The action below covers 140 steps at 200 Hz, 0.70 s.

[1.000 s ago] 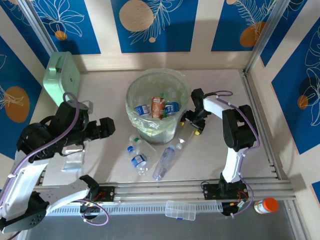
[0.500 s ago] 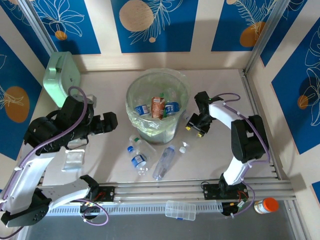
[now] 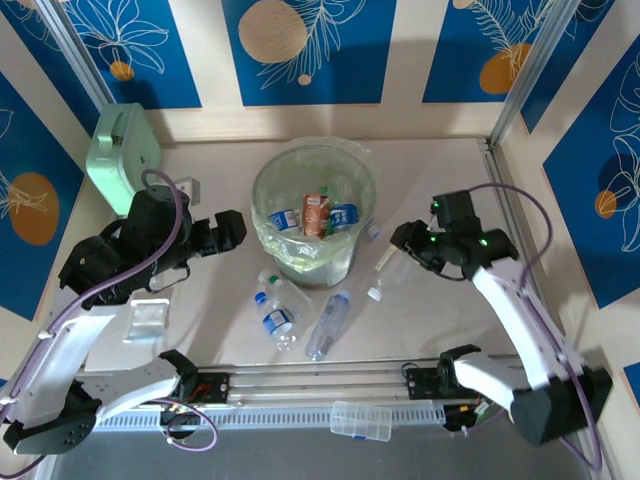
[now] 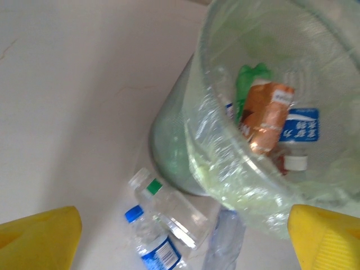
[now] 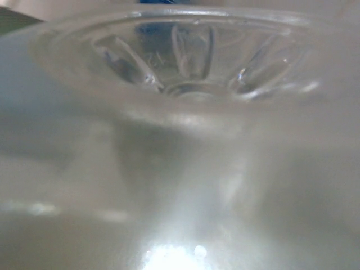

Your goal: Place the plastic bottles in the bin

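plastic bottle [image 3: 383, 271] pinched by right claw [image 3: 401, 242] beside bin [image 3: 262, 190], left claw [image 3: 230, 231] spread, three loose bottles [image 3: 277, 320] nearby

Bright, even light; the right wrist's clear bottle [image 5: 185, 84] is blurred, with glare.

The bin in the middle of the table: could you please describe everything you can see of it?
The bin is a wide round bucket of translucent plastic, lined with a thin, greenish-looking clear bag folded over its rim. It stands upright on the pale table, towards the far wall. Inside lie blue-labelled bottles, an orange-wrapped one and a green one. Clear bottles lie at its near foot; whether they touch it I cannot tell.
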Motion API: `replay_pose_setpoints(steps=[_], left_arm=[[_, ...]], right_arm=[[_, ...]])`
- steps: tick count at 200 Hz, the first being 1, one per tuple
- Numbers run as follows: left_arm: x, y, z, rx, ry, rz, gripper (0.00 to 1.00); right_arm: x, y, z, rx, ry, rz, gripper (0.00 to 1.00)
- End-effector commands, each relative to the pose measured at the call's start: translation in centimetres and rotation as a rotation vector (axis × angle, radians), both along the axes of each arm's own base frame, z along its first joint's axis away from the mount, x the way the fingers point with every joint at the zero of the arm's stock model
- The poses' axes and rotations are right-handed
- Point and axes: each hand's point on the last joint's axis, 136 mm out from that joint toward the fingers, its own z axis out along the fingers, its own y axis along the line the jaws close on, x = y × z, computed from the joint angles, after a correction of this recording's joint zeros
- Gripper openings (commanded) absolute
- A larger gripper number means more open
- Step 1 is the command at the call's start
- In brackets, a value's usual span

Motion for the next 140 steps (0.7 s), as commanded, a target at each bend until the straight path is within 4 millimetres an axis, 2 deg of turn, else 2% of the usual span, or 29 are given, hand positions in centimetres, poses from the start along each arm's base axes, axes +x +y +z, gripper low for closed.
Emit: replay_pose_setpoints(steps=[1,22,39,60,75,94,113,140], left_arm=[[1.4,-1.6,2.7,-0.063,-0.080,-0.042,0.94],[2.1,-2.2,3.5,-0.061,-0.097,-0.057,0.94],[2.5,-2.2,3.5,-0.059,-0.107,-0.048,0.94],[2.7,-2.7,3.7,-0.069,-0.102,-0.061,0.94],[2.5,-2.7,3.9,-0.067,-0.096,-0.070,0.94],[1.9,-2.3,4.1,-0.062,-0.097,-0.071,0.94],[1.2,-1.7,4.1,-0.050,-0.102,-0.073,0.94],[0.3,-0.6,3.8,-0.027,-0.100,-0.063,0.94]], right_arm=[[-1.2,0.5,4.9,0.046,-0.157,0.052,0.48],[-1.6,0.3,9.4,0.067,-0.291,0.060,0.46],[-1.4,0.9,13.5,0.088,-0.405,0.106,0.45],[-0.4,2.1,18.2,0.102,-0.520,0.170,0.45],[0.9,3.1,20.7,0.118,-0.561,0.207,0.44],[3.2,5.1,22.7,0.167,-0.568,0.265,0.44],[5.6,7.8,23.6,0.187,-0.571,0.322,0.44],[8.2,12.2,23.0,0.168,-0.539,0.428,0.44]])
